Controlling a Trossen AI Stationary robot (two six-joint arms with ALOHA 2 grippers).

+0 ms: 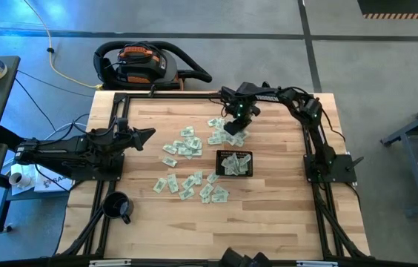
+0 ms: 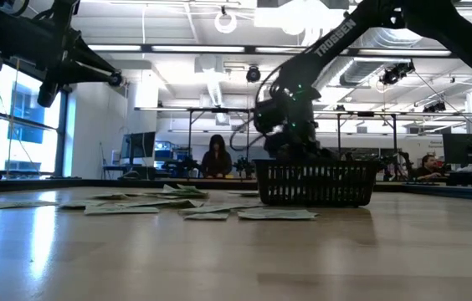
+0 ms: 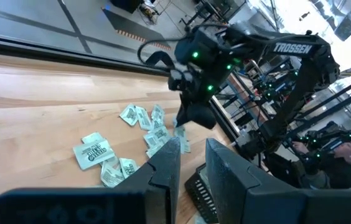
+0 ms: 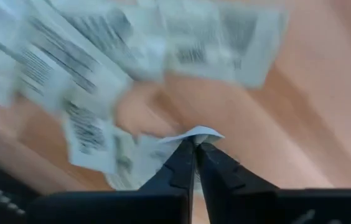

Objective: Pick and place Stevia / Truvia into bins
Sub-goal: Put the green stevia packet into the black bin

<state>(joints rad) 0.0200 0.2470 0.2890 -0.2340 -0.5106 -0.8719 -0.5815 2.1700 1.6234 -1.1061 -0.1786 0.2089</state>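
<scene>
Sachets lay scattered on the table, some in the black basket. The right gripper pinched one sachet in nearly closed jaws. The left gripper waited, jaws slightly apart and empty.

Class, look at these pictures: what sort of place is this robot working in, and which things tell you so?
Most likely a robotics lab or workshop. The low view shows an open hall with exposed ceiling ducts and people at monitor desks; the high view shows a concrete floor and a shop vacuum behind the wooden table.
</scene>
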